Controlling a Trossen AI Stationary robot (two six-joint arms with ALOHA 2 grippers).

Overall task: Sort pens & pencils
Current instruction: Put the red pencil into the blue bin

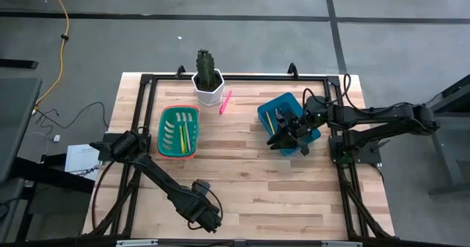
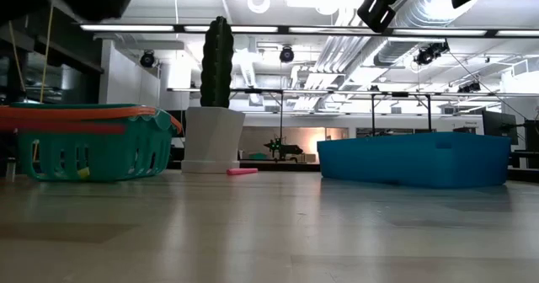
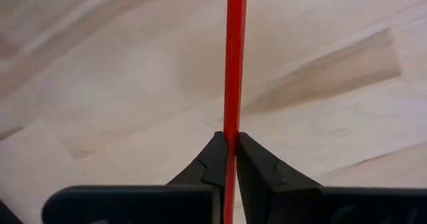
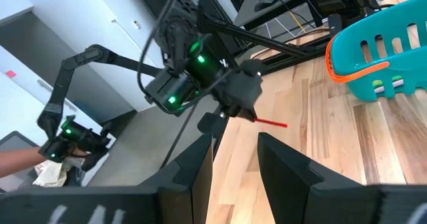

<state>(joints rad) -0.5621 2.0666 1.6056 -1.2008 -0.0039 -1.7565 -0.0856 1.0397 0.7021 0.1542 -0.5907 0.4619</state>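
My left gripper [image 1: 208, 216] sits near the table's near edge, shut on a thin red-orange pencil [image 3: 233, 57]; the right wrist view shows it sticking out of that gripper [image 4: 270, 123]. My right gripper [image 4: 235, 147] is open and empty above the near side of the blue basket [image 1: 283, 104], which holds a yellow-orange pencil [image 1: 269, 120]. A hot-pink pen [image 1: 225, 101] lies flat on the table beside the cactus pot. The green basket [image 1: 167, 133] holds a yellow pen [image 1: 183, 134] and a green one. My left gripper pinches the red-orange pencil's shaft [image 3: 231, 127] between its two fingertips [image 3: 212, 159]. The pencil runs across the fingers and sticks out sideways from between their tips. The gripper points almost straight down at the table. I cannot tell whether the pencil's far end touches the wood.
A cactus in a white pot [image 1: 208, 89] stands at the far edge between the baskets. The green basket [image 2: 84, 148] has an orange rim; the blue basket [image 2: 413, 157] stands to the right. Bare wood [image 1: 250, 181] lies between the baskets and the near edge.
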